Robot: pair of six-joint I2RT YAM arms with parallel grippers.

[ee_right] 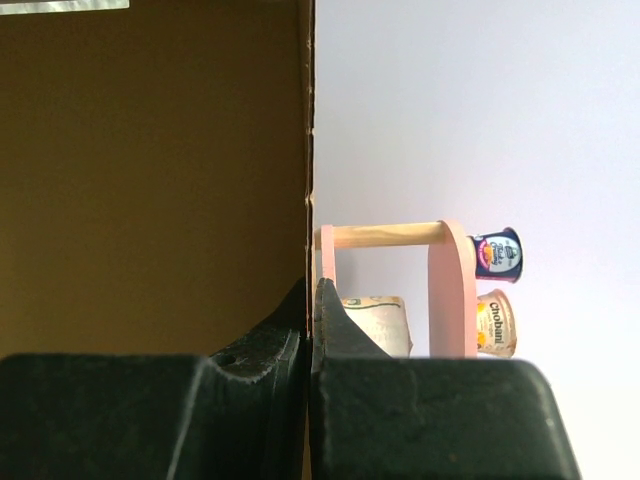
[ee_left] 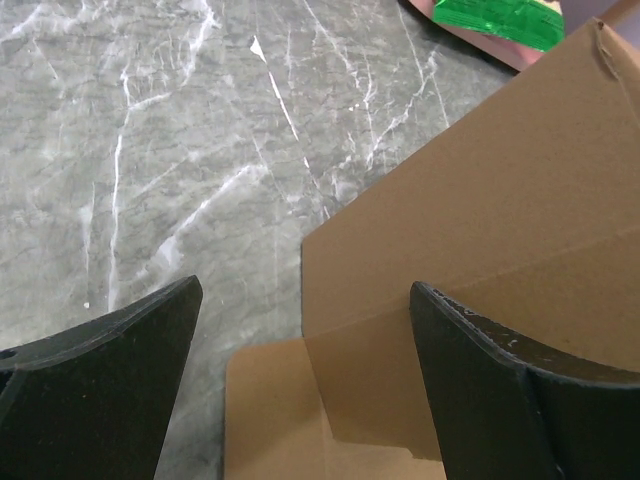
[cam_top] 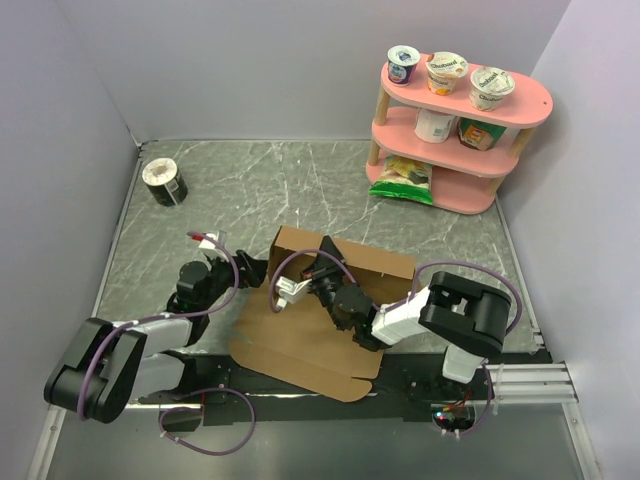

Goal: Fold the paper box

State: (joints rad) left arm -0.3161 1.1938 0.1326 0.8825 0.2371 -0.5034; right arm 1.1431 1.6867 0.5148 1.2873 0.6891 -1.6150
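On the near middle of the grey marbled table, the paper box lies as a mostly flat sheet of plain brown cardboard, with its far panel standing upright. My right pincer reaches in from the right, above the sheet, and is clamped on that raised panel. In my right wrist view the two black fingers press together with the thin cardboard edge caught between them. My left pincer sits just left of the box, jaws spread wide and holding nothing. In my left wrist view one finger hangs over bare table and the other over cardboard, and I cannot tell whether either touches. At the far right stands a pink three-tier shelf carrying yogurt cups, with a green snack bag on its lowest tier. At the far left a small dark container rests on the table, well apart from the box.
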